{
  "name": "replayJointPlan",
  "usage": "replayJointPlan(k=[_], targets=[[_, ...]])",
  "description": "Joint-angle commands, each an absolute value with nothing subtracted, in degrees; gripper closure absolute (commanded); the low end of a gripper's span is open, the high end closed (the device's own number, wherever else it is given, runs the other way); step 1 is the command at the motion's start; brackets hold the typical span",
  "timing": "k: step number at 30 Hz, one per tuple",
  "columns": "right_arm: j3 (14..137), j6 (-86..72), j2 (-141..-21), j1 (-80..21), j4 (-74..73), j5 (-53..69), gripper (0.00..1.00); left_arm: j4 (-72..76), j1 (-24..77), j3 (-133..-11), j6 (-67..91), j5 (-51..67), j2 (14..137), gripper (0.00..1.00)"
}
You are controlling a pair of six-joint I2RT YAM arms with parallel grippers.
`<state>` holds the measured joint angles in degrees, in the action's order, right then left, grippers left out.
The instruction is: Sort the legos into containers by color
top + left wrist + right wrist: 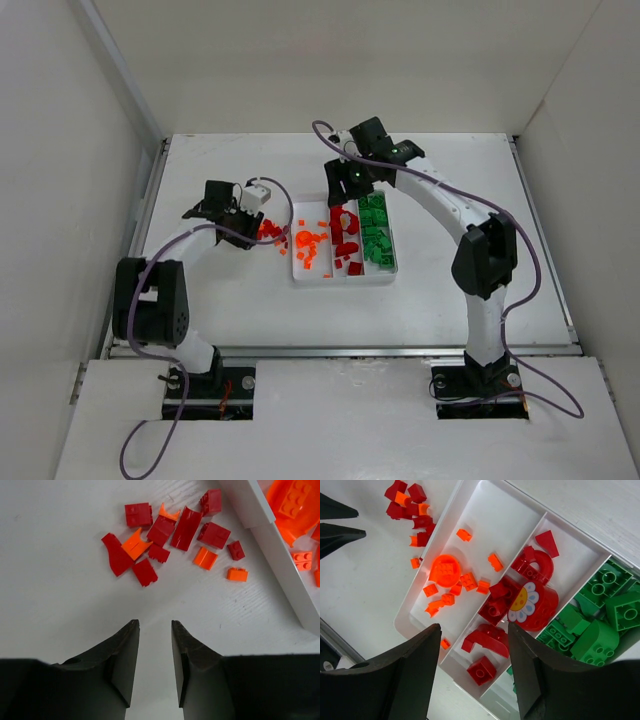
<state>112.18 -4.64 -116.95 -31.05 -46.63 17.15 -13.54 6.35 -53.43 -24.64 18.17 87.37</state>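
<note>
Item: one white tray (250,502) on the table (60,580), split by two thin walls into three long compartments.

Left compartment (490,527): orange legos only, about ten, counting one round orange plate (445,570).

Middle compartment (572,562): dark red legos, at least six. These include two arches and one red piece with a daisy print (530,602).

Right compartment (624,566): green legos (594,642), at least five in sight. The rest are cut off by the frame edge, so the exact count cannot be told.

Loose legos (165,535): outside the tray, on the table just beside its left wall. Thirteen are counted in the left wrist view, nine dark red and four orange. They lie close together, several touching.

Left gripper (155,622): near the loose cluster but short of it. Its jaws are narrowly apart with nothing between them, and no piece is touched.

Right gripper (475,626): hangs above the tray, which shows between its jaws. The jaws are moderately wide and nothing is held
</note>
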Motion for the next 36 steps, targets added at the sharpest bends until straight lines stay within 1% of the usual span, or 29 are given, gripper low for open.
replayJointPlan(k=[1, 2, 7, 11, 12, 14, 16, 23, 25, 27, 28, 31, 32, 33, 36], targets=[[112.76, -3.69, -114.16, -31.03, -44.56, 14.77, 0.38, -15.47, 7.38, -57.66, -22.51, 19.78, 90.51, 0.71], [112.76, -3.69, -114.17, -31.03, -44.56, 14.07, 0.38, -15.47, 7.9, -58.44, -22.5, 19.78, 90.53, 0.71], [113.29, -3.16, -114.7, -30.5, -44.56, 14.06, 0.38, -14.42, 9.05, -59.67, -19.52, 18.64, 94.12, 0.62], [115.92, -3.16, -115.84, -29.27, -45.7, 14.06, 0.38, -16.52, 9.05, -62.23, -16.62, 15.3, 99.13, 0.62], [116.54, -3.16, -115.84, -29.27, -46.23, 14.06, 0.37, -16.52, 9.05, -62.84, -16.61, 15.29, 100.53, 0.62], [117.15, -3.16, -116.46, -28.65, -46.23, 14.06, 0.37, -16.52, 9.05, -62.84, -16.09, 15.29, 101.33, 0.62], [118.55, -3.16, -117.06, -28.04, -46.84, 14.06, 0.37, -15.39, 9.58, -63.54, -15.47, 14.77, 101.95, 0.59], [120.32, -3.16, -118.21, -27.51, -47.37, 14.06, 0.37, -13.1, 10.11, -65.48, -14.41, 11.51, 104.94, 0.59], [120.32, -3.16, -118.74, -27.51, -47.37, 14.59, 0.37, -13.1, 10.11, -65.48, -14.41, 10.99, 105.47, 0.62], [120.32, -3.16, -118.74, -27.51, -47.37, 14.59, 0.37, -12.48, 10.11, -65.48, -14.41, 10.99, 105.47, 0.69], [120.32, -3.16, -118.74, -27.51, -47.37, 14.59, 0.37, -12.48, 10.11, -65.48, -14.94, 11.51, 105.47, 0.79], [120.32, -3.16, -118.74, -27.51, -47.9, 14.59, 0.37, -13.88, 10.11, -65.48, -15.47, 12.04, 105.47, 0.91], [120.32, -3.16, -118.74, -27.51, -47.9, 14.59, 0.37, -13.89, 10.11, -64.7, -16.25, 12.04, 105.47, 0.97], [120.32, -3.16, -118.74, -27.51, -47.9, 14.59, 0.37, -14.41, 10.11, -64.08, -16.26, 12.04, 104.34, 1.0], [120.32, -3.16, -118.22, -27.51, -47.9, 14.59, 0.37, -15.11, 10.11, -62.4, -18.54, 13.35, 101.35, 1.0]])
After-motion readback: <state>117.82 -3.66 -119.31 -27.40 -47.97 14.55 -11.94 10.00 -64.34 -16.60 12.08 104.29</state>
